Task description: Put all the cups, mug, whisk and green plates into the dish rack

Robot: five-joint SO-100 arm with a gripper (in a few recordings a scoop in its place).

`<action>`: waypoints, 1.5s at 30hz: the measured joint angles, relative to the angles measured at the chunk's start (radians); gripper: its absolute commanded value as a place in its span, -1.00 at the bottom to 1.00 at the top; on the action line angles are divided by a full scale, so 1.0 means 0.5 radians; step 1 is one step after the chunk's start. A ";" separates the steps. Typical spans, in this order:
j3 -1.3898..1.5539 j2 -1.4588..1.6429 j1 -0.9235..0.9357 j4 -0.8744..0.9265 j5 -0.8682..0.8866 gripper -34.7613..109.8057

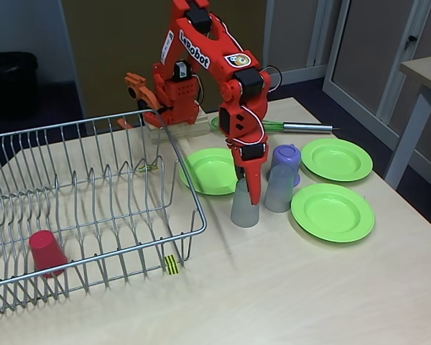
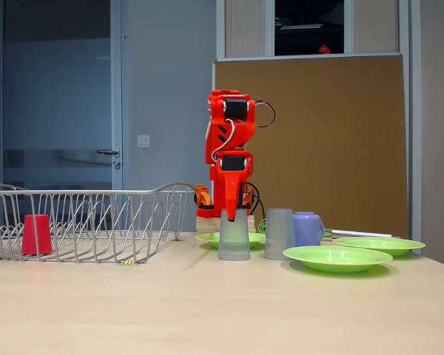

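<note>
My red gripper (image 1: 248,188) (image 2: 232,213) points straight down over the top of a grey cup (image 1: 244,210) (image 2: 234,237) that stands upside down on the table. One finger reaches down in front of the cup's upper part, and the gap between the jaws is hidden. A second grey cup (image 1: 279,190) (image 2: 279,233) stands just to the right, with the purple mug (image 1: 286,157) (image 2: 308,228) behind it. Three green plates (image 1: 210,171) (image 1: 336,159) (image 1: 332,211) lie around them. The whisk (image 1: 306,128) (image 2: 355,234) lies behind the arm. A red cup (image 1: 47,251) (image 2: 35,234) sits upside down in the dish rack (image 1: 93,194) (image 2: 89,222).
The rack takes up the table's left half, its striped tag (image 1: 172,264) at the front edge. The arm's base (image 1: 174,108) stands at the back on a wooden block. Bare table lies in front of the cups and plates. A second table's corner (image 1: 425,72) is at far right.
</note>
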 measured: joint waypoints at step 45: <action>-0.558 0.905 0.770 0.509 -0.942 -0.43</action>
